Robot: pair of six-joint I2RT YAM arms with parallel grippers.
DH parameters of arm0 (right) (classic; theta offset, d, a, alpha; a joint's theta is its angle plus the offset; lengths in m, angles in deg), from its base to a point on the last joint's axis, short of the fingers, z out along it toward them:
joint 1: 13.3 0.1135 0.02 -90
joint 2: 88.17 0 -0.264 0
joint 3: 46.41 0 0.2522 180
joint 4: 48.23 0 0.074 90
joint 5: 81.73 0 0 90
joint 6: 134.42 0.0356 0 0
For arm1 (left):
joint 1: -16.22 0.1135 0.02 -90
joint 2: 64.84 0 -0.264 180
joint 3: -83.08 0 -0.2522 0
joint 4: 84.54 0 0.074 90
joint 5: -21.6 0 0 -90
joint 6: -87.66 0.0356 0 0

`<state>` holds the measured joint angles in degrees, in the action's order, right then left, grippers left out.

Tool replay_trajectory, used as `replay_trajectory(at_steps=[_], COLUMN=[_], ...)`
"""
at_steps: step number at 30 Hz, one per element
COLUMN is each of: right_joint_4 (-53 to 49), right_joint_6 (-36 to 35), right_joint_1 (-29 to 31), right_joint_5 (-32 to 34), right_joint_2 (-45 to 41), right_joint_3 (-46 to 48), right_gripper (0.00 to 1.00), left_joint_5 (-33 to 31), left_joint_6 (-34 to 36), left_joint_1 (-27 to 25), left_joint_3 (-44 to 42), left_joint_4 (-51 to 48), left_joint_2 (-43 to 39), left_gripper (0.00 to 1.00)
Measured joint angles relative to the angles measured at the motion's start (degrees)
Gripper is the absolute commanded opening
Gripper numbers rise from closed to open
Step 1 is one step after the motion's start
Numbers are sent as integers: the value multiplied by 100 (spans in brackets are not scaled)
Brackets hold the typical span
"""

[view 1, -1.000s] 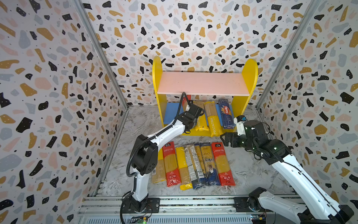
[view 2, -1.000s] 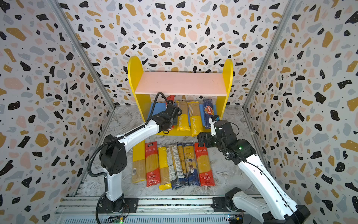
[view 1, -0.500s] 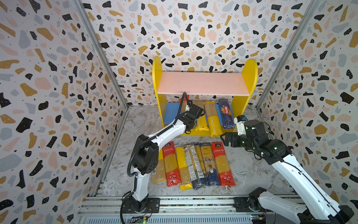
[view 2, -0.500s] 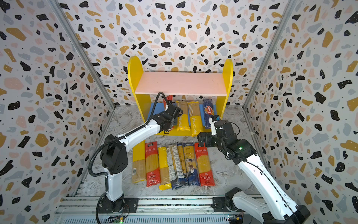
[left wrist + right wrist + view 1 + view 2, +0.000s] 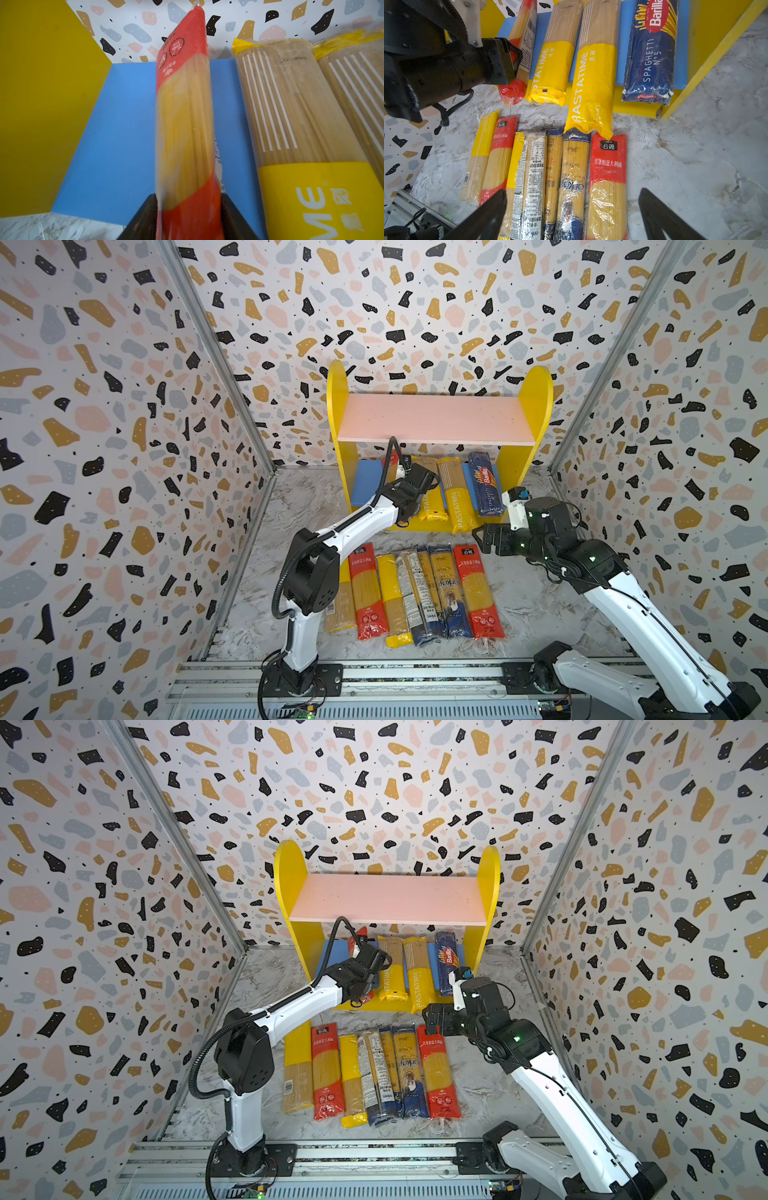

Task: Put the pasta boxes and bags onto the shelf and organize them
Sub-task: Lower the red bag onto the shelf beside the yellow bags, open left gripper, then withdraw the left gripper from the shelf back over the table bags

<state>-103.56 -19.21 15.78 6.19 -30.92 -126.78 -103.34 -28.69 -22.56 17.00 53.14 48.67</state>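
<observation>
The left end effector (image 5: 189,196) has its two black fingers (image 5: 145,216) close against either side of a red pasta pack (image 5: 185,116). I cannot tell whether they are clamping it or have let go. The pack stands on its narrow edge and runs straight away from the fingers, over the blue lower board (image 5: 124,135) of the shelf (image 5: 336,427). Its far end points at the back wall, and its near end sticks out past the front of the shelf. Bare blue board separates it from the yellow side panel (image 5: 41,104).

On its other side, two yellow pasta packs (image 5: 432,497) (image 5: 457,497) lie flat side by side. Next to them is a dark blue pack (image 5: 484,485).

The left arm (image 5: 357,522) rises from the front rail to a raised elbow. Its forearm then stretches forward, reaching in under the pink upper board (image 5: 436,418).

The right end effector (image 5: 572,192) is spread wide and holds nothing. It hangs over the far end of a row of packs (image 5: 415,597) lying side by side on the tabletop (image 5: 540,601), near the red pack (image 5: 478,593) at the right end of the row and just in front of the shelf. The right arm (image 5: 623,601) slopes up from its base at the front right, and its wrist bends toward the middle.
</observation>
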Motion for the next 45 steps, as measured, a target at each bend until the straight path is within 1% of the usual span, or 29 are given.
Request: replay_trajectory(at_steps=[4, 11, 16, 25, 31, 36, 45], right_joint_4=[2, 4, 4, 2, 2, 2, -2], right_joint_6=[2, 22, 33, 39, 39, 39, 39], right_joint_1=[0, 0, 0, -9, -9, -9, -9], right_joint_5=[-20, -66, -96, -96, -96, -98, -101], right_joint_2=[0, 0, 0, 0, 0, 0, 13], right_joint_3=[0, -2, 0, 0, 0, 0, -9], right_gripper=[99, 99, 99, 99, 99, 99, 99], left_joint_5=[37, 142, 144, 136, -101, -293, -345], left_joint_6=[2, 33, 79, 111, 105, 107, 103], left_joint_1=[0, 0, 0, 0, 0, 22, 260], left_joint_3=[-33, -155, -155, -313, -671, -737, -885], left_joint_4=[-13, 42, 116, 199, 199, 190, 210], left_joint_2=[-39, -378, -555, -584, -640, -693, -1034], left_gripper=[50, 52, 50, 49, 49, 50, 50])
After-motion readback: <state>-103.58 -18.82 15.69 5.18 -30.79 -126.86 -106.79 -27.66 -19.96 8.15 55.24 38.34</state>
